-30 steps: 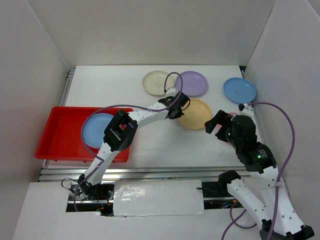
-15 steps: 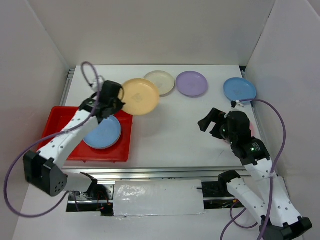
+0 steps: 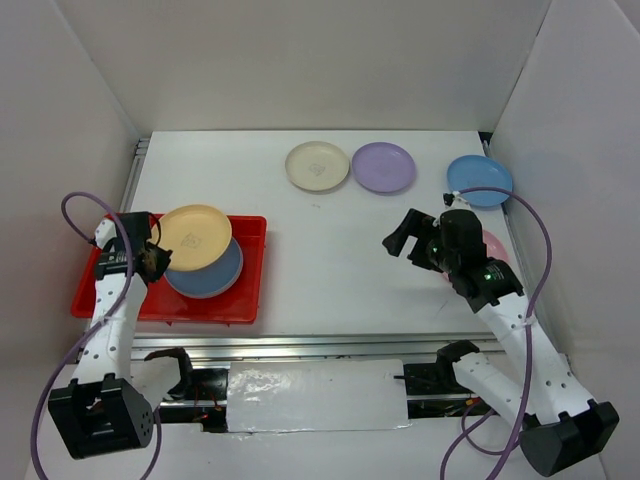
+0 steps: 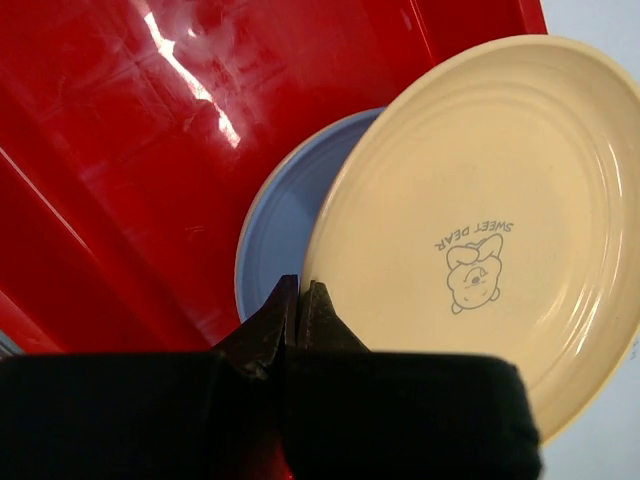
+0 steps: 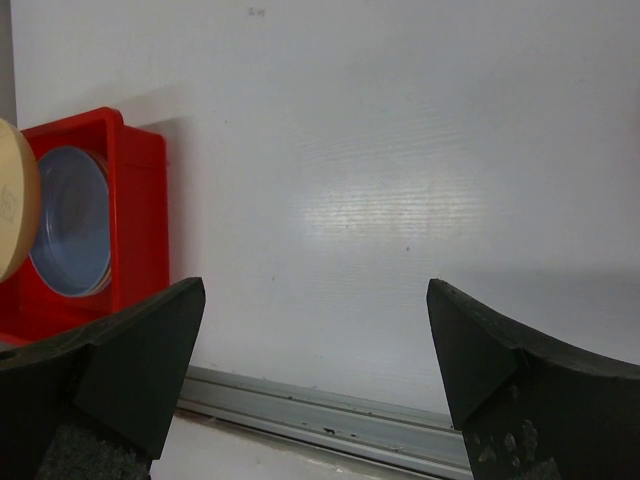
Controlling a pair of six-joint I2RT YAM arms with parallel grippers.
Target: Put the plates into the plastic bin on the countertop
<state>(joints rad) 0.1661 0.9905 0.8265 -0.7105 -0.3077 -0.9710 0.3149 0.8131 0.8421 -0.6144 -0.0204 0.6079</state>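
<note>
Left gripper pinches the yellow plate by its rim, mostly over the blue plate in the red bin; right gripper gapes empty

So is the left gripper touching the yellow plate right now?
Touching. The left wrist view shows the left gripper shut on the yellow plate, with the plate's near rim pinched between the two fingertips.

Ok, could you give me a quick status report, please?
Left gripper shut on yellow plate, over red bin. Right gripper open, empty. Blue plate already in bin; nothing blocking.
</note>
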